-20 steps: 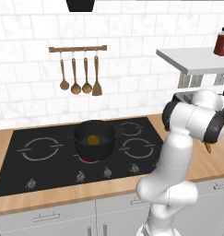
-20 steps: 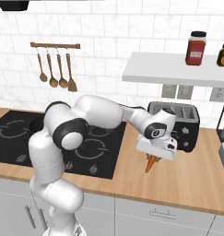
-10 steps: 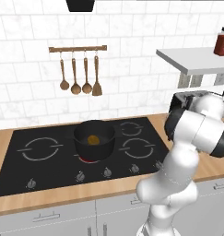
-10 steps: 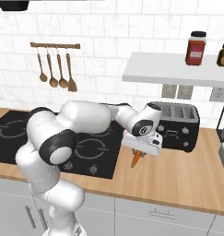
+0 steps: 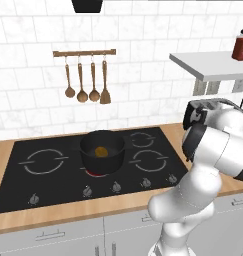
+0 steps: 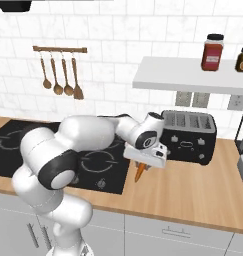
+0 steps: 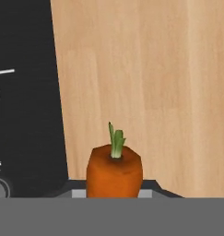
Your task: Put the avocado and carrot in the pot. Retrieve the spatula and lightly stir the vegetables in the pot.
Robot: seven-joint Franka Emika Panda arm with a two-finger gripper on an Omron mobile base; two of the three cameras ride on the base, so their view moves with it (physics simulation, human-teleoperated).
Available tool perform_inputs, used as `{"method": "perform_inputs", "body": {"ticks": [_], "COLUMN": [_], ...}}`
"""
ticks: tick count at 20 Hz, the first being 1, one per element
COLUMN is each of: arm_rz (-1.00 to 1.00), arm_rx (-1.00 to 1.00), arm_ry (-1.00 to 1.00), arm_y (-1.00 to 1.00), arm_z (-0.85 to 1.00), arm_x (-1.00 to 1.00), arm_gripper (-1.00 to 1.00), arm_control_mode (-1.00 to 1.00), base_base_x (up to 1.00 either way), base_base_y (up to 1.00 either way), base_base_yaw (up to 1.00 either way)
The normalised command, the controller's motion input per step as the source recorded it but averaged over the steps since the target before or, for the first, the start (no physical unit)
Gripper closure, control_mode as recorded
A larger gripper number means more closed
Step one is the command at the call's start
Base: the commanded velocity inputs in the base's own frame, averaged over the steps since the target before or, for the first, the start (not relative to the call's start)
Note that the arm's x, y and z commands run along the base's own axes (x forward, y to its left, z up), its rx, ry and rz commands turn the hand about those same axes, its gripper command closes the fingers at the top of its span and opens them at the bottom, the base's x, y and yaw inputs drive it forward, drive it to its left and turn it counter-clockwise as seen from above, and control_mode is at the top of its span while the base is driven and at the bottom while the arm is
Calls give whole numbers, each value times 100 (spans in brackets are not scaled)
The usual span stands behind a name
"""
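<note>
The carrot (image 6: 139, 171) hangs point-down from my gripper (image 6: 143, 165), which is shut on its top end above the wooden counter, just right of the stove's edge. In the hand view the carrot (image 7: 114, 170) shows its orange top and green stub between the fingers. The black pot (image 5: 102, 151) stands on the stove's front middle burner, far to the left of the gripper, with a yellow-orange piece (image 5: 100, 151) inside. The teal-handled spatula is out of view.
A black toaster (image 6: 189, 136) stands on the counter right behind the gripper. Brown wooden spoons and a wooden spatula (image 5: 105, 83) hang on a wall rail above the stove (image 5: 43, 175). A shelf (image 6: 193, 77) with jars juts out above the toaster.
The gripper has carried the carrot leftward over the counter, from in front of the toaster toward the stove's right edge. The pot has not moved.
</note>
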Motion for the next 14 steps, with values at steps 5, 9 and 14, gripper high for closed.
{"method": "perform_inputs", "body": {"ticks": [5, 9, 14], "arm_rz": [0, 0, 0], "arm_rx": [0, -2, -5], "arm_ry": [1, 12, 16], "arm_y": [56, 59, 55], "arm_z": [5, 8, 17], "arm_x": [6, 11, 7], "arm_gripper": [100, 100, 100], "arm_control_mode": [-100, -100, -100], "base_base_x": [0, 0, 0], "base_base_y": [0, 0, 0], "base_base_yaw": [0, 0, 0]}}
